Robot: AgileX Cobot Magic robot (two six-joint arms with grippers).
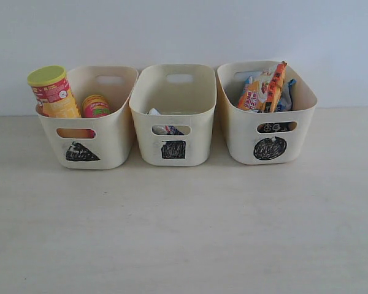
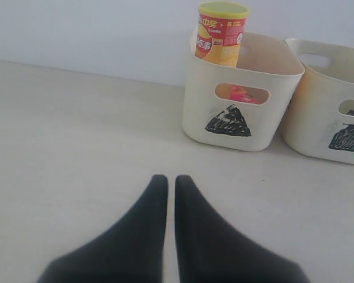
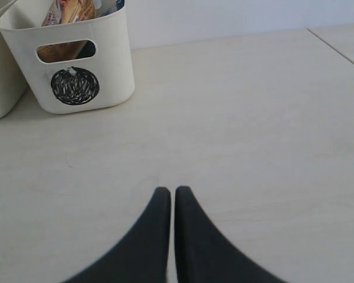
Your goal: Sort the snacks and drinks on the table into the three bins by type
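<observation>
Three cream bins stand in a row at the back of the table. The triangle bin (image 1: 113, 147) on the left holds the yellow chip tube (image 1: 54, 93) upright and the pink tube (image 1: 95, 106) lower beside it. In the square bin (image 1: 190, 150) in the middle, a white-and-blue carton (image 1: 154, 113) shows its top, and a dark carton (image 1: 170, 130) shows through the handle slot. The circle bin (image 1: 242, 144) on the right holds the orange bag (image 1: 264, 89) and the blue-and-black bag (image 1: 286, 98). My left gripper (image 2: 166, 180) and right gripper (image 3: 168, 191) are shut, empty, over bare tabletop, out of the exterior view.
The pale tabletop (image 1: 184, 233) stretches in front of the bins. A white wall (image 1: 184, 30) rises right behind them. A table edge or seam (image 3: 336, 47) runs off to one side in the right wrist view.
</observation>
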